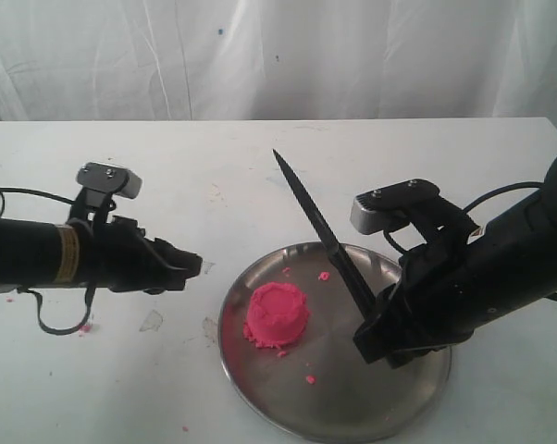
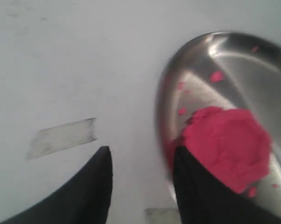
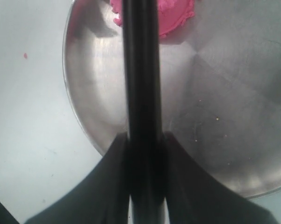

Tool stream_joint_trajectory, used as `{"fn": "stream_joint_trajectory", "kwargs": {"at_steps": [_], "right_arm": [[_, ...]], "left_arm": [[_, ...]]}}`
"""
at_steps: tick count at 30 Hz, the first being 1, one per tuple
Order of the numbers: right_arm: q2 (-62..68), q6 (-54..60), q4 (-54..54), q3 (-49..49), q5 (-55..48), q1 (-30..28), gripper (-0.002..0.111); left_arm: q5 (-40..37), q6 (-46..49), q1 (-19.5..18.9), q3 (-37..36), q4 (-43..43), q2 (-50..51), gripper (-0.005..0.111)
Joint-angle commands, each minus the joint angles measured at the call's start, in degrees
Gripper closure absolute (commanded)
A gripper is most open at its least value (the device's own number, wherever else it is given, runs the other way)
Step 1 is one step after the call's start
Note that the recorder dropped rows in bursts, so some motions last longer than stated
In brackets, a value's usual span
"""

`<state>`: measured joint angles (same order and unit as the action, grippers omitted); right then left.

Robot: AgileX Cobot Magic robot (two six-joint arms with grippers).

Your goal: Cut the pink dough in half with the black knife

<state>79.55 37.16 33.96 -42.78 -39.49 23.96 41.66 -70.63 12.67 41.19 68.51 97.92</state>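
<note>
The pink dough (image 1: 277,318) (image 2: 229,145) (image 3: 178,16) is one round mound with a dented top, lying on the left half of the steel plate (image 1: 380,407) (image 2: 234,70) (image 3: 224,93). My right gripper (image 1: 371,319) (image 3: 144,136) is shut on the black knife (image 1: 320,231) (image 3: 141,70), over the plate's right side. The blade points up and back to the left, above the dough and not touching it. My left gripper (image 1: 197,268) (image 2: 143,156) stands open and empty over the table, just left of the plate's rim.
Tiny pink crumbs (image 1: 324,276) (image 2: 216,76) lie scattered on the plate, and a few on the white table (image 1: 84,327). Bits of clear tape (image 1: 151,321) (image 2: 61,137) stick to the table left of the plate. A white curtain (image 1: 278,55) hangs behind.
</note>
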Motion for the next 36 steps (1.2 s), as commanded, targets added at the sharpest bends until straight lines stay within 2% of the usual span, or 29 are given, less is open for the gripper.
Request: {"fn": "stream_joint_trajectory", "kwargs": {"at_steps": [1, 4, 9, 17, 20, 27, 32, 36], "right_arm": [[-0.03, 0.12, 0.06, 0.11, 0.77, -0.03, 0.108], [-0.03, 0.12, 0.06, 0.11, 0.77, -0.03, 0.108], [-0.03, 0.12, 0.06, 0.11, 0.77, -0.03, 0.108], [-0.03, -0.10, 0.06, 0.11, 0.66, -0.03, 0.108], [-0.03, -0.10, 0.06, 0.11, 0.66, -0.03, 0.108], [-0.03, -0.10, 0.06, 0.11, 0.66, -0.03, 0.108], [-0.03, -0.10, 1.15, 0.11, 0.33, -0.03, 0.108], [-0.03, -0.10, 1.80, 0.11, -0.06, -0.03, 0.108]], "left_arm": [[2.54, -2.90, 3.74, 2.47, 2.53, 3.89, 0.063], [0.28, -1.42, 5.54, 3.35, 4.55, 6.13, 0.068], [2.80, 11.32, 6.40, 3.59, 4.84, 7.09, 0.107], [3.76, 11.78, 6.40, 3.59, 4.83, 8.45, 0.107], [6.14, 13.97, 6.40, 3.59, 4.83, 9.78, 0.107], [3.95, 20.20, 6.40, 3.59, 3.38, 11.29, 0.107], [-2.62, 24.25, 6.40, 3.59, -2.29, 11.29, 0.107], [-13.71, 26.29, 6.27, 5.16, -2.17, 11.29, 0.107]]}}
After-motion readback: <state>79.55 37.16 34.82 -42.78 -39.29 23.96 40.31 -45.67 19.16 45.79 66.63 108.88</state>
